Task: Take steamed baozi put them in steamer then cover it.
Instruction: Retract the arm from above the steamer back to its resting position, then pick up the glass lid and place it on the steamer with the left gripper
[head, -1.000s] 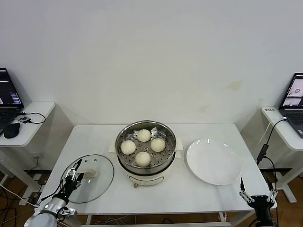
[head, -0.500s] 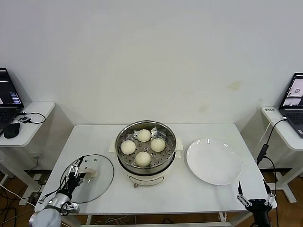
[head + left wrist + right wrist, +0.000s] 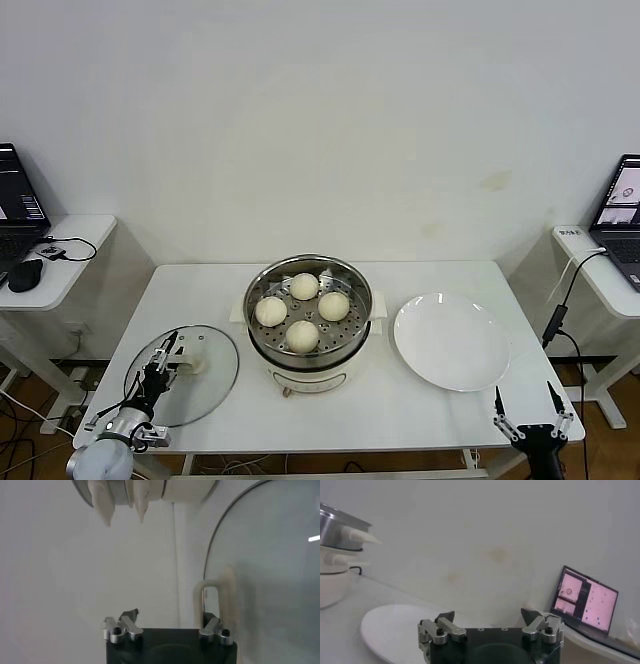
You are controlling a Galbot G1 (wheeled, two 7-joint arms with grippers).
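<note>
Four buns (image 3: 302,310) sit on the perforated tray inside the steamer (image 3: 308,352), which stands at the middle of the white desk (image 3: 400,400). Buns spaced apart from each other, none touching the steel wall. Steamer uncovered.

Lid (image 3: 210,385) lies flat on the desk to the robot's left of the steamer, near but not touching its base. Its near-left rim runs close to the desk's front-left edge. Cream bar handle (image 3: 190,357) faces up.

Left hand (image 3: 158,368) is over the lid at the handle, arm coming in from past the front-left desk corner. In the left wrist view the handle (image 3: 212,602) stands just ahead of one fingertip (image 3: 216,630), the other fingertip off to the side with the wall behind it; fingers are parted, and whether they press the handle cannot be told.

Right hand (image 3: 528,425) hangs at the front-right desk corner, fingers spread wide and holding nothing, well apart from the steamer.

White plate (image 3: 450,342) lies to the robot's right of the steamer, a narrow gap between them. Bare desk surface lies in front of the steamer and behind it, up to the wall.
</note>
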